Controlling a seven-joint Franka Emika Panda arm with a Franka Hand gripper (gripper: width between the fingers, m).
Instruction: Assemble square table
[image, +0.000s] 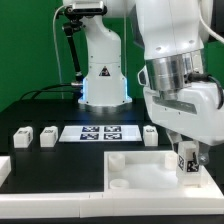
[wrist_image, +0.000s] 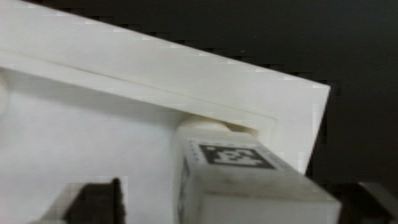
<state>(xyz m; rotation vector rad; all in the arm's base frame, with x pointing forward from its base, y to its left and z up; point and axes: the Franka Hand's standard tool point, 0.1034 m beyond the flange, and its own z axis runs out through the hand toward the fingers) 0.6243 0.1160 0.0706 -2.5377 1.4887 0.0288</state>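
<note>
Presently, a white tagged peg leg (wrist_image: 240, 165) is seen standing upright at the corner of the square table slab (image: 130, 172) on the exterior view's right, apparently seated in its socket, though blur leaves that unsure. It is flanked by the gripper (wrist_image: 235, 204), whose jaws are parted, a dark gap showing on each side, so nothing is gripped.

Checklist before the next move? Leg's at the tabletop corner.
1. Jaws open, with a gap on either side of the leg: ok.
2. Leg placed at the corner of the tabletop: ok.
3. Leg screwed fully home: cannot tell.
4. Leg upright, as seen in the exterior view: ok.
5. Three spare legs lying apart from the tabletop: ok.
</note>
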